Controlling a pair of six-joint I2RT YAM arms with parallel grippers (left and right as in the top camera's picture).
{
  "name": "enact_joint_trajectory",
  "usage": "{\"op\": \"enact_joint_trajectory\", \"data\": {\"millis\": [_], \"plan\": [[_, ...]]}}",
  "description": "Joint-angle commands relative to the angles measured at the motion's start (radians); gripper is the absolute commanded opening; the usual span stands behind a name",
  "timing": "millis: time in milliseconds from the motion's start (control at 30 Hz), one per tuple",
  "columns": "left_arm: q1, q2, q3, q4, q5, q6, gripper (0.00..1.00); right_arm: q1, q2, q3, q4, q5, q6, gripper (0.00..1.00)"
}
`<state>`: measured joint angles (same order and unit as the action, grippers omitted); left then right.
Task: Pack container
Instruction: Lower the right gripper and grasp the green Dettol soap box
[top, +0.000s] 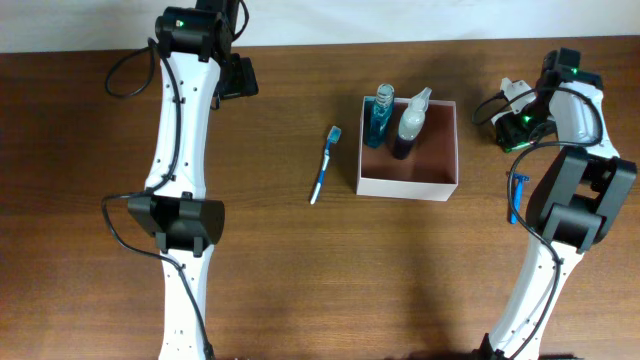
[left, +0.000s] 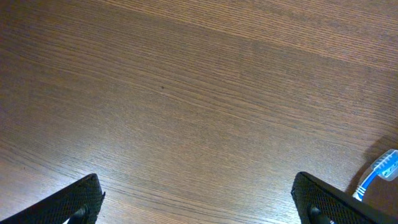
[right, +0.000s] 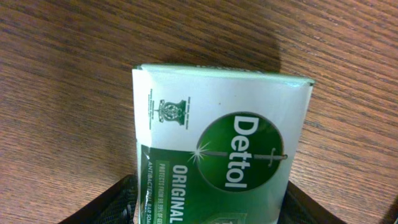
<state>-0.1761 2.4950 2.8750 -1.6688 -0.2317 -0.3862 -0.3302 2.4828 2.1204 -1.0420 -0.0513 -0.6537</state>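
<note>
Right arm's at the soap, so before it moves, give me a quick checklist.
1. Soap sits between right gripper's fingers: ok.
2. Grip firm on soap: cannot tell.
3. Container has room beside blue bottle and spray bottle: ok.
4. Left gripper open, empty, away from the container: ok.
5. Everything packed: not ok; toothbrush and razor lie on the table.
</note>
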Motion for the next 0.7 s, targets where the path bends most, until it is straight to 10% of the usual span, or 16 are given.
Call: {"op": "enact_joint_trajectory", "data": {"millis": [0, 667], "plan": [[0.006, 0.000, -0.002, -0.001, 0.005, -0.006, 0.99, 0.004, 0.027, -0.039, 0.003, 0.011, 0.008, 0.57], [0.006, 0.000, -0.002, -0.001, 0.005, -0.006, 0.99, 0.004, 0.026, 0.286, -0.176, 0.011, 0.176, 0.43]]}}
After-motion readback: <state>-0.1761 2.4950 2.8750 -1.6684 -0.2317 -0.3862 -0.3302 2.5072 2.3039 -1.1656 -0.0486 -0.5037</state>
